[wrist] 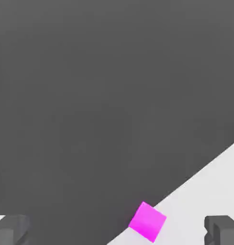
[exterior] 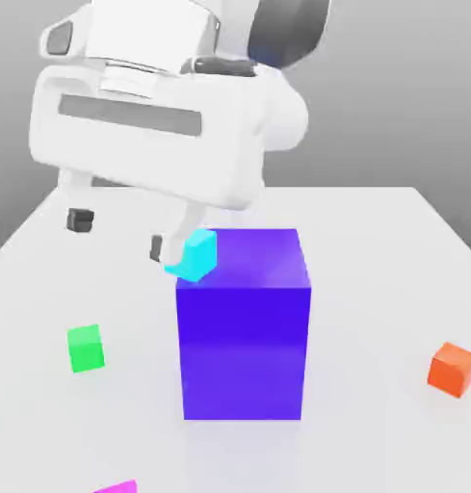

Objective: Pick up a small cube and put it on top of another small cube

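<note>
The white Panda arm comes in from the top of the exterior view, with its chunky white hand tilted down toward the white bench (exterior: 393, 250). The gripper (exterior: 123, 236) hangs above the bench, just off the exterior view's left side of the big blue-violet block (exterior: 244, 327), around the height of the block's top. Its two dark-tipped fingers (exterior: 81, 220) are spread wide apart with nothing between them.

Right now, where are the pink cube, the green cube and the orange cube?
Pink cube (wrist: 147, 221): hand view, middle of its face.
Green cube (exterior: 86, 349): exterior view, front face.
Orange cube (exterior: 454, 370): exterior view, front face.
</note>
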`<action>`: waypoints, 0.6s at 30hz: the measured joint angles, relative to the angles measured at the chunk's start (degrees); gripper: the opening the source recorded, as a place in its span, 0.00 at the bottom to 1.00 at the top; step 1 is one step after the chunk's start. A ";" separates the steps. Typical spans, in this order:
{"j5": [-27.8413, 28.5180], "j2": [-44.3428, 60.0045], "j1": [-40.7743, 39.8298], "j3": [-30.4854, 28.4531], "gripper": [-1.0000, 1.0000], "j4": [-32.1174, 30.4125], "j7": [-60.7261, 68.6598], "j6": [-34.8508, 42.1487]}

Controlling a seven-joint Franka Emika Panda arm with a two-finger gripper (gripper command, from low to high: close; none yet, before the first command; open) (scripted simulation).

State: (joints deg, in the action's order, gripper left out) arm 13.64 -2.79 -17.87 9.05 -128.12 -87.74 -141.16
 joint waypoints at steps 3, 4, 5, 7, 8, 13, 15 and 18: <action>0.43 6.00 -1.02 -0.52 0.50 0.46 -5.00 -1.58; 0.34 7.96 -1.12 -0.70 0.50 0.60 -6.51 -2.15; 0.12 9.90 -1.19 -0.94 0.50 0.73 -7.93 -2.73; -0.77 13.70 -1.30 -1.45 0.50 0.98 -10.46 -3.96; -1.39 15.56 -1.42 -1.67 0.50 1.10 -11.60 -4.59; -6.46 24.47 -2.53 -1.97 0.50 1.62 -15.97 -7.83; -7.12 28.40 -2.50 -2.31 0.50 2.29 -16.89 -10.30; -6.54 34.38 -1.57 -3.51 0.00 3.57 -17.71 -14.75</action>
State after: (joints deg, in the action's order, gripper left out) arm 7.10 31.59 -19.43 5.54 -124.55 -105.45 -155.91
